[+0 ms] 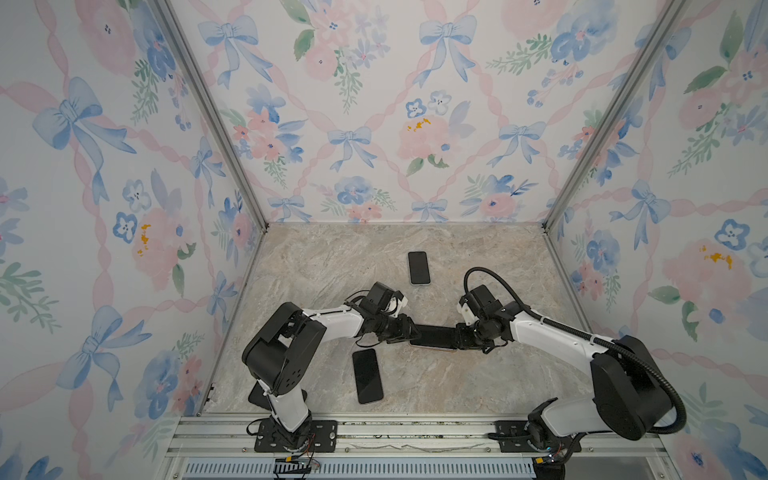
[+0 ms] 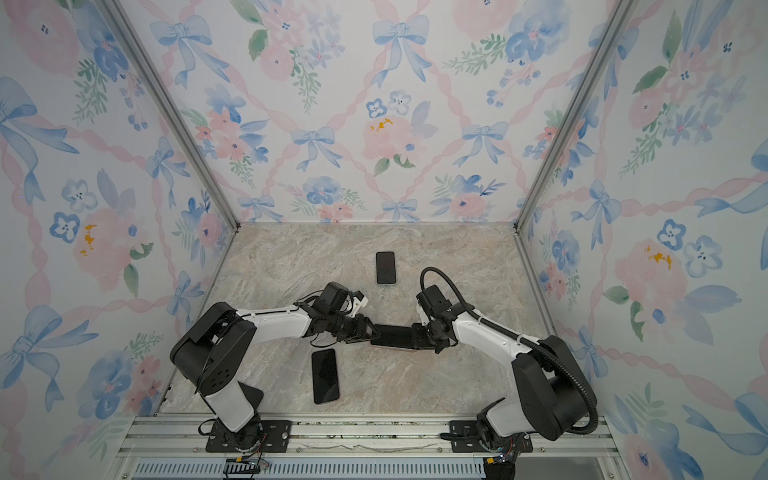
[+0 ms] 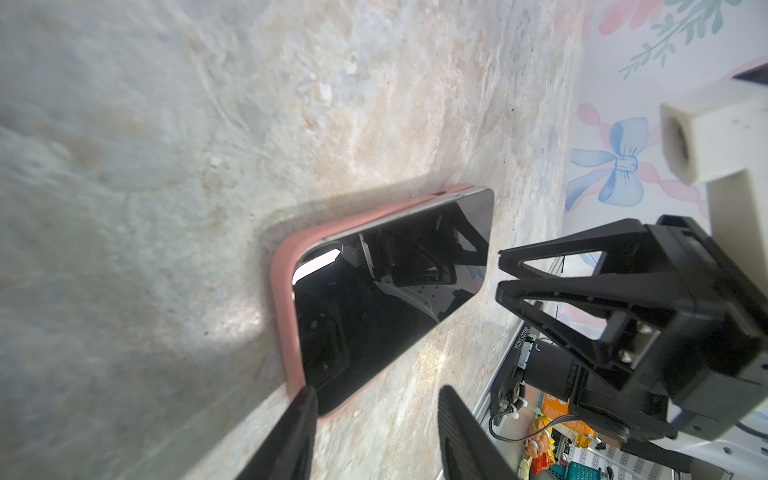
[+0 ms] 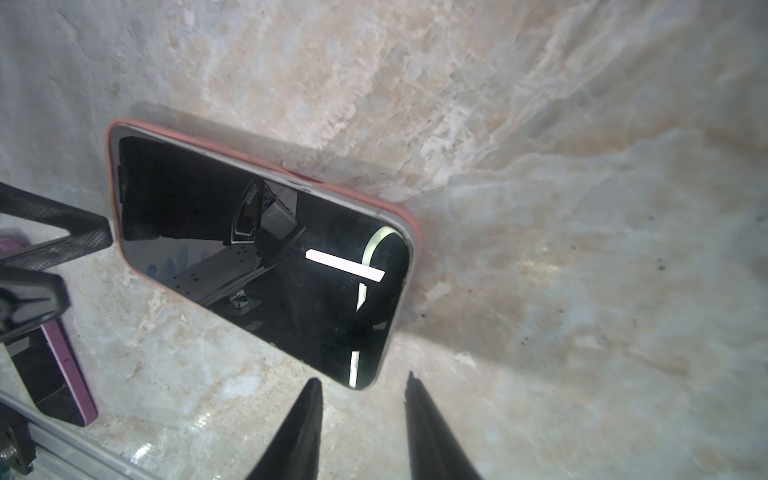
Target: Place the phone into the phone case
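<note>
Nearest the rail lies a spare dark phone (image 1: 367, 375), untouched and well clear of the work. Just beyond it, mid-table, the two arms meet end to end over the phone (image 3: 390, 299), which sits screen-up on the pink phone case (image 3: 286, 299). One long side looks tucked under the case lip, while the opposite edge appears to ride proud, so the seating is probably unfinished. The left gripper (image 3: 376, 419) has its jaws apart, one fingertip touching the case corner and nothing held. The right gripper (image 4: 361, 386) also stands apart, just off the phone's short end, holding nothing. To finish well, one arm should pin the case end flat to the marble table (image 1: 478, 386) while the other presses down along the raised edge, corner first, with gentle force so the phone snaps in rather than skating out. Farthest back, another phone (image 1: 418, 267) rests alone.
</note>
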{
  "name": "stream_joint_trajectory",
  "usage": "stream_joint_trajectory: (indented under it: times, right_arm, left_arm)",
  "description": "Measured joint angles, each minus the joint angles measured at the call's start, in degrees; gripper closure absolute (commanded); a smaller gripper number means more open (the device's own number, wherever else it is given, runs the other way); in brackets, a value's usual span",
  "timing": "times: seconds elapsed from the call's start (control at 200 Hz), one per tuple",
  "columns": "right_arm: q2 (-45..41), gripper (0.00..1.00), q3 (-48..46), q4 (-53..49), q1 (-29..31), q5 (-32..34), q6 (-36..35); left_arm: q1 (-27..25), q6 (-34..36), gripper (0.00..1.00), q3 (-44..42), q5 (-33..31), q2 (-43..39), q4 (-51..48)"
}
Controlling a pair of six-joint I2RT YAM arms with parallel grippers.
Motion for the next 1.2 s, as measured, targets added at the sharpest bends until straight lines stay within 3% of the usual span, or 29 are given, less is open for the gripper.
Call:
stream_joint_trajectory:
  times: [0.685,1.2]
  right_arm:
    - [3.37,0.80,0.04,1.60,0.17,-1.84,-0.48]
    - [5.57,0.83,2.23,-0.07,2.03,0.13,-0.33]
  left_arm:
    - [0.15,0.02,0.54,0.00,0.24,0.68,0.24]
    - [0.59,0.02,0.55,0.00,1.27,1.16,1.14]
